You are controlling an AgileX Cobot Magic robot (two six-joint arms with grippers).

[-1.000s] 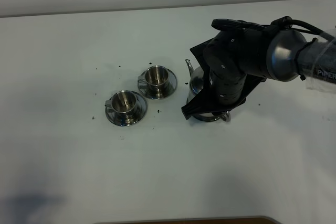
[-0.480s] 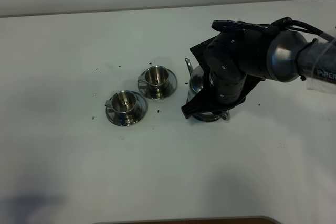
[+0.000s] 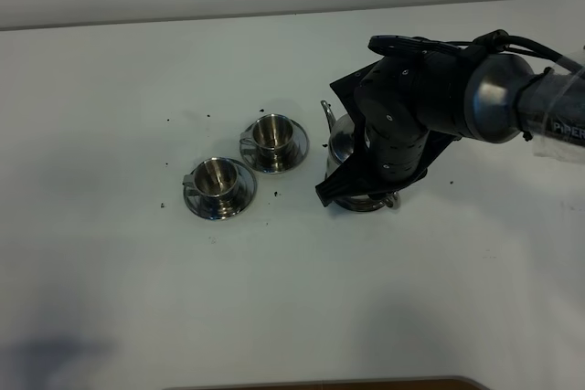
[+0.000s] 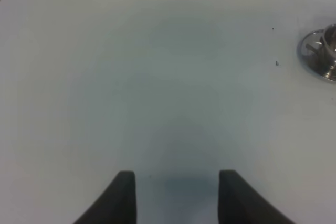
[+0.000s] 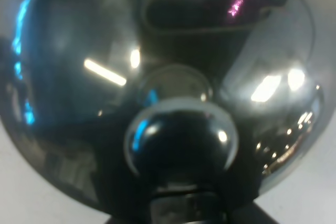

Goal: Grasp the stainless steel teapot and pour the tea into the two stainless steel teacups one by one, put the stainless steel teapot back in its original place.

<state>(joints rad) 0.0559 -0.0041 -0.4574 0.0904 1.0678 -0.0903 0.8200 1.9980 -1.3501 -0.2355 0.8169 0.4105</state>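
Observation:
The stainless steel teapot (image 3: pixel 341 142) stands on the white table, right of the cups, mostly hidden under my right arm; its thin spout (image 3: pixel 326 112) points toward the cups. My right gripper (image 3: pixel 367 191) is low over it; its jaws are hidden. The right wrist view is filled by the domed lid (image 5: pixel 79 77) and its knob (image 5: pixel 181 137). Two stainless steel teacups sit on saucers: one farther back (image 3: pixel 271 132), one nearer and to the left (image 3: pixel 218 178). No tea shows. My left gripper (image 4: pixel 177 192) is open over bare table.
Small dark specks (image 3: pixel 276 194) lie scattered on the table around the saucers. The edge of one saucer (image 4: pixel 317 56) shows in the left wrist view. A dark strip (image 3: pixel 320 384) runs along the table's front edge.

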